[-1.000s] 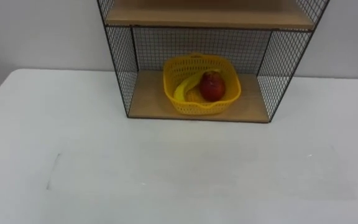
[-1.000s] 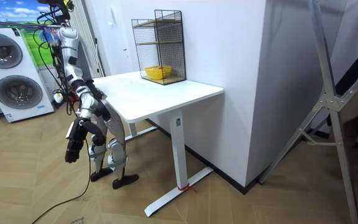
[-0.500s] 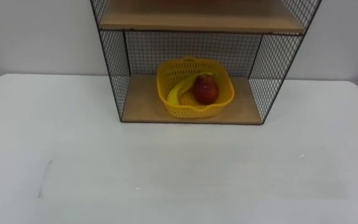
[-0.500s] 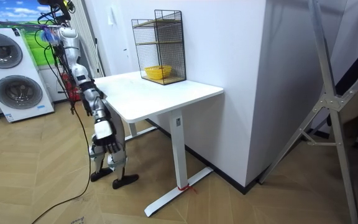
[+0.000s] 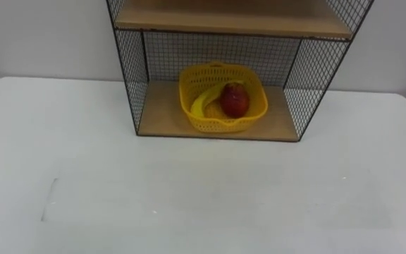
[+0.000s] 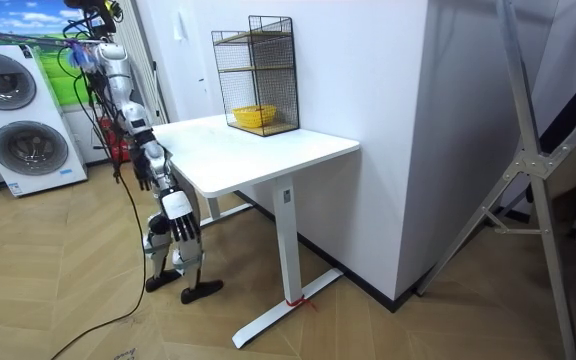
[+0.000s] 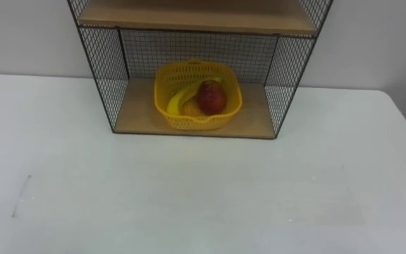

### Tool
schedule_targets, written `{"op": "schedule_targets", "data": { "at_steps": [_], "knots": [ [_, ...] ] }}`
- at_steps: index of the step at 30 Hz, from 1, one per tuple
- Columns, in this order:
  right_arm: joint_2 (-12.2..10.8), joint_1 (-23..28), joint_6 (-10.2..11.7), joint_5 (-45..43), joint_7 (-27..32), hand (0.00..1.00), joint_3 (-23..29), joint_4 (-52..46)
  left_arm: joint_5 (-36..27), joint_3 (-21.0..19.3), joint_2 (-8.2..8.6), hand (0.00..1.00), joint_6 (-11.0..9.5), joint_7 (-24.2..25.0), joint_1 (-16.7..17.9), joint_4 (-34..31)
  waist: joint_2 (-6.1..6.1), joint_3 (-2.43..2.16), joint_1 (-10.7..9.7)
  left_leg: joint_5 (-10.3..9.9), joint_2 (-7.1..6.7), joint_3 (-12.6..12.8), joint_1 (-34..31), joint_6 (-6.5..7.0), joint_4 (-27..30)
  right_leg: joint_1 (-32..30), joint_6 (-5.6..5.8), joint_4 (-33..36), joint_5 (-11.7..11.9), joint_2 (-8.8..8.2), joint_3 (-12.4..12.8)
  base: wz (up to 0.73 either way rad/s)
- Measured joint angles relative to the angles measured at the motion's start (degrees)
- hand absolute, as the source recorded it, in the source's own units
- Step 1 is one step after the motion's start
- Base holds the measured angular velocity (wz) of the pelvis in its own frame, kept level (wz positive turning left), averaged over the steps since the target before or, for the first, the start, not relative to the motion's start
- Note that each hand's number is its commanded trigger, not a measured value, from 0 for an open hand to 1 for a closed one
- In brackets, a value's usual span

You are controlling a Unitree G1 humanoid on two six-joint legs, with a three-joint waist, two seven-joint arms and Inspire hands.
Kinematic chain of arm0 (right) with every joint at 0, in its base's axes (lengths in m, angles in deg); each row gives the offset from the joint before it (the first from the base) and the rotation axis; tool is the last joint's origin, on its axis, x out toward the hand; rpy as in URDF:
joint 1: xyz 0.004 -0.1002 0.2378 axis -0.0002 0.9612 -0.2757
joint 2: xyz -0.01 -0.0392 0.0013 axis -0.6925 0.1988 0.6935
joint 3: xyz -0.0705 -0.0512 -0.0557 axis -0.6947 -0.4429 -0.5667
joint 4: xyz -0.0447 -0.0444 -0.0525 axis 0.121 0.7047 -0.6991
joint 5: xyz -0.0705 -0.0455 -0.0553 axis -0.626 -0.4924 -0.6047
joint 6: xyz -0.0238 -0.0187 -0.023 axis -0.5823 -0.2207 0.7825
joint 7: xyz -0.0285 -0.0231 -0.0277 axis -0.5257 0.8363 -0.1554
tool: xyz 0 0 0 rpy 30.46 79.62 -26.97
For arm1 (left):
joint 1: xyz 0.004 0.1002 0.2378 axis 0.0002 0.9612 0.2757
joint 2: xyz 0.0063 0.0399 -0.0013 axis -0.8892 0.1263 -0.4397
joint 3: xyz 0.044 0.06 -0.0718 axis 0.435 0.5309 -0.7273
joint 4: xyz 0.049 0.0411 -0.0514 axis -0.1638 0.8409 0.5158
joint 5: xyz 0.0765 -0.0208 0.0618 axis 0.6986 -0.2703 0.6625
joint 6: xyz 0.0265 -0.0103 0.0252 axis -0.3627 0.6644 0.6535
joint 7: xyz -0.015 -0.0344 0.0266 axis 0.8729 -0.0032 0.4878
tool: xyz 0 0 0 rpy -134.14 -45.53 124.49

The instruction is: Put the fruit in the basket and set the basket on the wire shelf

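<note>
**Fruit basket sits inside the wire shelf on a white table**

Seen from the robot's head, a black wire shelf (image 5: pixel 131 77) stands at the top centre of the frame, on the far side of a white table (image 5: pixel 189 197) and against a pale wall. The shelf has wooden boards. A yellow plastic basket (image 5: pixel 220 124) rests on the lowest board, inside the bottom compartment and about midway between the mesh sides. In the basket lie a banana (image 5: pixel 204 101) on the left and a red apple (image 5: pixel 235 100) on the right, touching each other.

In the room view, the table is at the centre with the shelf at its back edge beside the wall. The robot stands at the left end of the table, facing the shelf. Its right hand (image 6: pixel 180 210) hangs low beside the table edge, below the tabletop and holding nothing that can be seen. It is open. A washing machine (image 6: pixel 23 120) stands at the far left of that view.
</note>
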Motion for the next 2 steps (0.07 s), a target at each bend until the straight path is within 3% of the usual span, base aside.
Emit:
{"op": "schedule_targets", "data": {
  "at_steps": [2],
  "knots": [
    [-0.02, 0.01, -0.62, -0.02, -0.77, 0.0, -0.05, -0.04, 0.01, -0.06, 0.01, 0.0, 0.24, 0.06, -0.08, -0.02, -0.12, -0.05, 0.46, -0.01, 0.0, 0.22, 0.37, -0.03, 0.03, 0.03, -0.02, 0.29, -0.01, 0.06, 0.23, -0.09]
  ]
}}
